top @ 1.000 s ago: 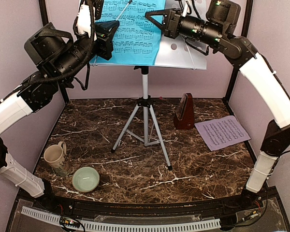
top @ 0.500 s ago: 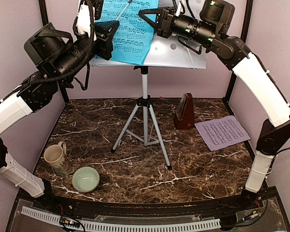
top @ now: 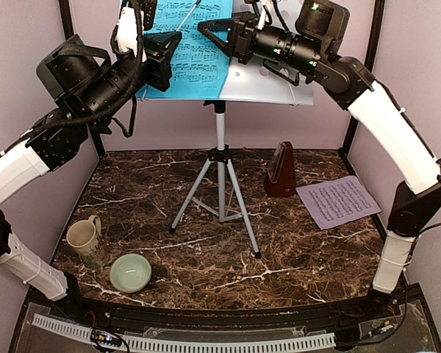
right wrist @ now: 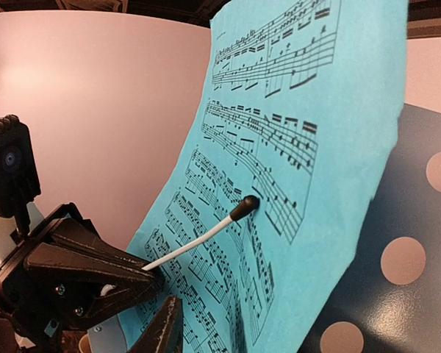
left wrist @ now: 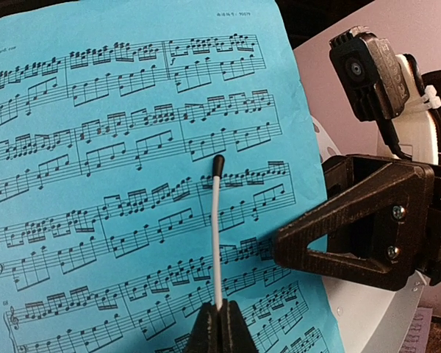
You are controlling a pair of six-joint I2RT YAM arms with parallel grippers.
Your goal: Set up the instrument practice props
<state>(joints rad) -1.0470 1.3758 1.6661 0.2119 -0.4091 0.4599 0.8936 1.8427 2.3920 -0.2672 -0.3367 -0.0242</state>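
blue page (left wrist: 132, 184) against the desk (top: 272, 84) is thin, floppy, likely slippery, so pinch its edge by the bare desk; left gripper (left wrist: 217, 312) clamps the stand's page-holder arm, right gripper (top: 204, 29) can't tell.

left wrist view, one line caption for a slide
Left gripper holding the stand's white page-holder arm with its tip at the blue page on the desk, right gripper close by.

The page (left wrist: 132, 184) was matt blue paper, the desk (top: 272, 88) smooth painted metal, the page-holder arm smooth white, my right fingers (left wrist: 353, 228) coarse black plastic.
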